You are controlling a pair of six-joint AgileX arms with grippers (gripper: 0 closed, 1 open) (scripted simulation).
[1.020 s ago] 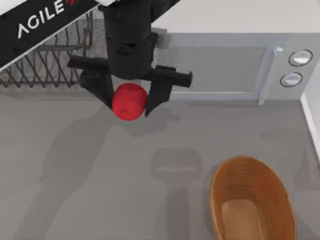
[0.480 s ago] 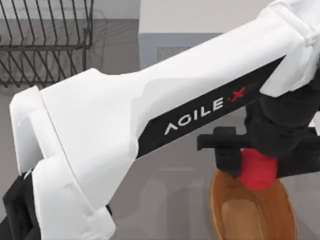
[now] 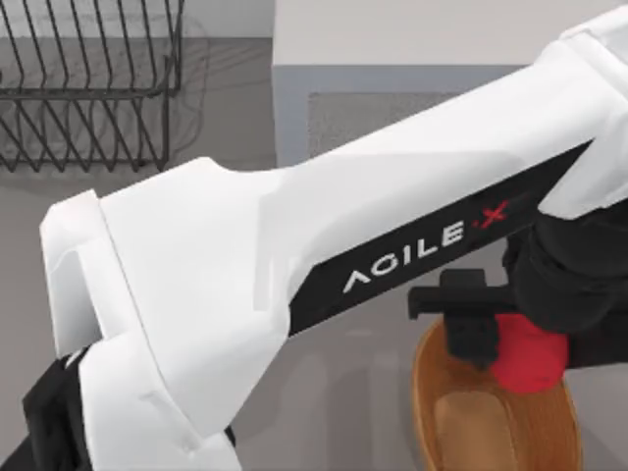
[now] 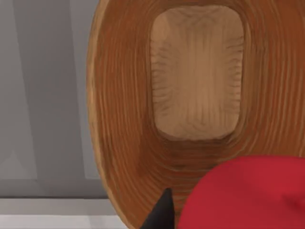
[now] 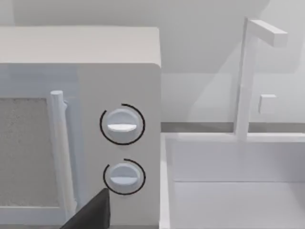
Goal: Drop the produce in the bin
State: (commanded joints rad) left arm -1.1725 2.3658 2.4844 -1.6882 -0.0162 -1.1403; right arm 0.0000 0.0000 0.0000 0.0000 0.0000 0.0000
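Over the wicker bin point(image 3: 446, 392) at the surface's right, my left gripper point(image 3: 520, 339) hangs with its jaws clenched on the red produce point(image 3: 530, 353). Beneath it lies the bin's tan bottom. My right gripper's jaw state I cannot tell.

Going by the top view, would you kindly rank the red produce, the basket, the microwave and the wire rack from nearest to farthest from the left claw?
1. Produce: held in the left claw.
2. Basket: directly beneath, table's right.
3. Microwave: behind, centre back.
4. Wire rack: far back left corner.
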